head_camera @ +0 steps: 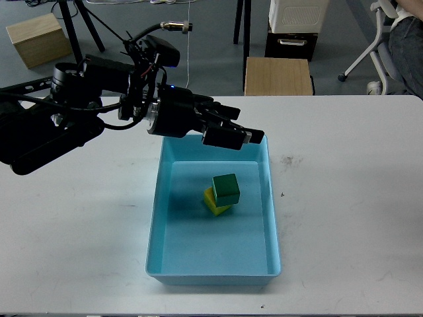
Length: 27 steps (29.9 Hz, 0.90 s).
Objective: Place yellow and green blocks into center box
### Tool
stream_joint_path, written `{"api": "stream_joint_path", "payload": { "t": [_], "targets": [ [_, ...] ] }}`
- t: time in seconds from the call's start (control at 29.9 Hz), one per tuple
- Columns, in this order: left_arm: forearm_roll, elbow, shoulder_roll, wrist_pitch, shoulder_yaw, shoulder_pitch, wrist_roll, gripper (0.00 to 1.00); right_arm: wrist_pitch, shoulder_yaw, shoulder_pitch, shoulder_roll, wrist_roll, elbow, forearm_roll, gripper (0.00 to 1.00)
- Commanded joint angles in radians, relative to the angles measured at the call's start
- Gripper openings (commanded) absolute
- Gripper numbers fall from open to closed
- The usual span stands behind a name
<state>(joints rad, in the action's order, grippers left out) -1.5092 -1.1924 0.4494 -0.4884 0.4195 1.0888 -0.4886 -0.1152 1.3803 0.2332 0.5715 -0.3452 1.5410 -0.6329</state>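
Basically done: dark green cube [225, 188] is seen stacked on bright yellow cube [213, 201] inside light blue plastic tray [213, 267]. Left hand [232, 132] hangs empty, fingers parted, over far rim; a straight-up retreat is advised to avoid toppling the stack.

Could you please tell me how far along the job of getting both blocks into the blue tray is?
Both look placed: the dark green cube sits on the bright yellow cube inside the light blue plastic tray. The left gripper holds nothing above the tray's far rim. Nothing visible remains except withdrawing.
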Motion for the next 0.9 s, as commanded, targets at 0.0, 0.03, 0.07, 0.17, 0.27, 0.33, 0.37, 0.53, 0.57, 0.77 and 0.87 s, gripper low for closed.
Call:
{"api": "stream_joint_path", "payload": {
  "t": [0.0,0.03,0.07,0.17,0.27,0.33,0.37,0.53,0.57,0.77,0.87],
  "targets": [
    [0.079,0.001,0.008,0.029,0.218,-0.183,0.0,1.0,0.002,-0.122,0.104,-0.045,0.0,-0.034,-0.001,0.99],
    [0.108,0.001,0.008,0.069,0.257,-0.225,0.0,1.0,0.002,-0.147,0.133,-0.074,0.0,-0.05,0.002,0.99],
    [0.148,0.002,0.008,0.097,0.292,-0.266,0.0,1.0,0.002,-0.17,0.159,-0.105,0.0,-0.07,0.004,0.99],
    [0.369,0.031,0.006,0.117,0.373,-0.378,0.0,1.0,0.009,-0.213,0.231,-0.208,0.0,-0.148,0.015,0.99],
    [0.681,0.033,0.015,0.122,0.397,-0.466,0.0,1.0,0.014,-0.219,0.256,-0.29,0.003,-0.185,0.062,0.99],
    [0.916,0.033,0.028,0.126,0.397,-0.519,0.0,1.0,0.009,-0.218,0.247,-0.337,0.017,-0.182,0.131,0.99],
    [1.019,0.031,0.043,0.128,0.397,-0.542,0.0,1.0,0.005,-0.211,0.239,-0.349,0.025,-0.179,0.163,0.99],
    [1.409,0.022,0.075,0.119,0.395,-0.644,0.0,1.0,-0.01,-0.155,0.121,-0.361,0.031,-0.141,0.262,0.99],
    [1.446,0.017,0.072,0.117,0.398,-0.656,0.0,1.0,-0.023,-0.135,0.089,-0.361,0.031,-0.125,0.275,0.99],
    [1.638,-0.047,0.045,0.081,0.394,-0.766,0.0,1.0,-0.127,-0.003,-0.115,-0.43,0.132,-0.036,0.493,0.99],
    [1.688,-0.073,0.012,0.0,0.395,-0.831,0.0,1.0,-0.132,0.042,-0.193,-0.488,0.195,-0.021,0.535,0.99]
  ]
}}
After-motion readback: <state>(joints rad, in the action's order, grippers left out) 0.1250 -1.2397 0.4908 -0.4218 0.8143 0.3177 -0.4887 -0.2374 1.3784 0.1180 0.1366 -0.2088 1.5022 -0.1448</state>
